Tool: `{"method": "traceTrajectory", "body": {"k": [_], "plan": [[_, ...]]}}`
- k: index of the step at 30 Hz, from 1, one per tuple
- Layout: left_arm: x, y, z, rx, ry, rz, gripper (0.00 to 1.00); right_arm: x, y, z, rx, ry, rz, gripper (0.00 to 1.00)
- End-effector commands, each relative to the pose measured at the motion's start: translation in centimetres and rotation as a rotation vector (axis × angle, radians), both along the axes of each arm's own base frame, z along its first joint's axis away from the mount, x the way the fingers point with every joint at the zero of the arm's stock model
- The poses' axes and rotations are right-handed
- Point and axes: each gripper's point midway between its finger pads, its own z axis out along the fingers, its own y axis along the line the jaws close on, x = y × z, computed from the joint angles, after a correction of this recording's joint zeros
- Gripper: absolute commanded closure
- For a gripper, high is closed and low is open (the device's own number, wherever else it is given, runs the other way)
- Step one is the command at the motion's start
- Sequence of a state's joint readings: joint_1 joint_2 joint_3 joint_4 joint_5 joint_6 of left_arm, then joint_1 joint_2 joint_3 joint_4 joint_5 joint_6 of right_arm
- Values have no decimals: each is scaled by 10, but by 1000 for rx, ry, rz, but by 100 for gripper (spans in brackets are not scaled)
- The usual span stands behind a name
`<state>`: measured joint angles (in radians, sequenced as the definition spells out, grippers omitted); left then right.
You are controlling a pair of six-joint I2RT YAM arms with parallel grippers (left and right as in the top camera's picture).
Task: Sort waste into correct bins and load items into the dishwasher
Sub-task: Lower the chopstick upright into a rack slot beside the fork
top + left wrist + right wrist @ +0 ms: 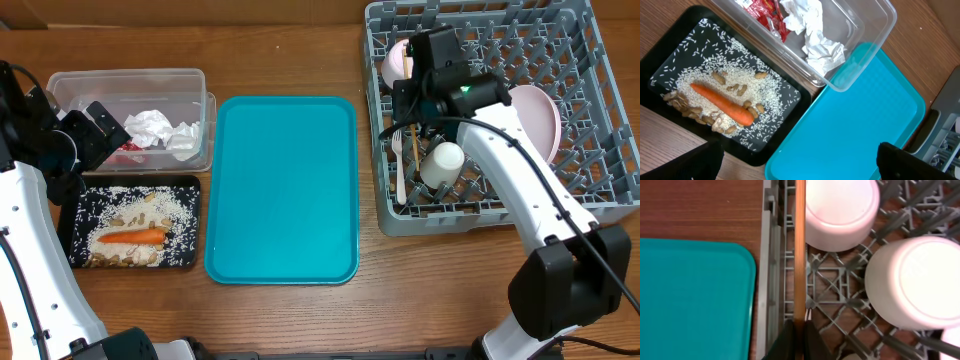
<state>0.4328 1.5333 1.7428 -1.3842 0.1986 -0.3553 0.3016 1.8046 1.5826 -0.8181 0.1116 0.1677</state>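
Over the left side of the grey dish rack (430, 220), the right end effector (799, 330) is clamped together near the middle of a thin wooden stick (800, 250). Seen from the right wrist, the stick runs straight out from the fingertips, just inside the rack's left wall and beside two white bowls (840, 210). Whether it touches the rack's grid cannot be told.

Far to the left, the left end effector (800, 165) hangs with its fingers wide apart and nothing between them. Below it lie a clear tub (130, 75) holding crumpled napkins (815, 35) and a red wrapper (765, 10), and a black tray (667, 57) holding a carrot (722, 102) among rice and nuts. An empty teal tray (285, 190) sits on the wooden surface (280, 50) between these bins and the rack.

The stick looks very light and stiff, yet thin enough to snap or to swivel in a pinch at its tip. The hold near its middle likely steadies it. It looks like a chopstick, so it probably belongs in the dish rack, just below where it is now.
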Motion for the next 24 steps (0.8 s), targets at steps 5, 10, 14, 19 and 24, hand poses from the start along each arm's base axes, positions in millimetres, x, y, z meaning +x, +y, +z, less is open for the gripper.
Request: {"method": "traceTrajectory", "body": {"k": [5,10,14,19,24], "plan": [[0,-2,12,12,-38,-12,0,-5,8,-34,25,25,37,96],[0,-2,12,12,-38,-12,0,-4,12,-48,50,13,51,96],[0,-2,12,12,-37,-12,0,-4,12,-54,52,7,51,96],[0,-2,12,12,-38,-12,0,-5,15,-62,66,3,59,96],[0,-2,12,12,-38,-12,0,-4,19,-65,87,2,70,96]]}}
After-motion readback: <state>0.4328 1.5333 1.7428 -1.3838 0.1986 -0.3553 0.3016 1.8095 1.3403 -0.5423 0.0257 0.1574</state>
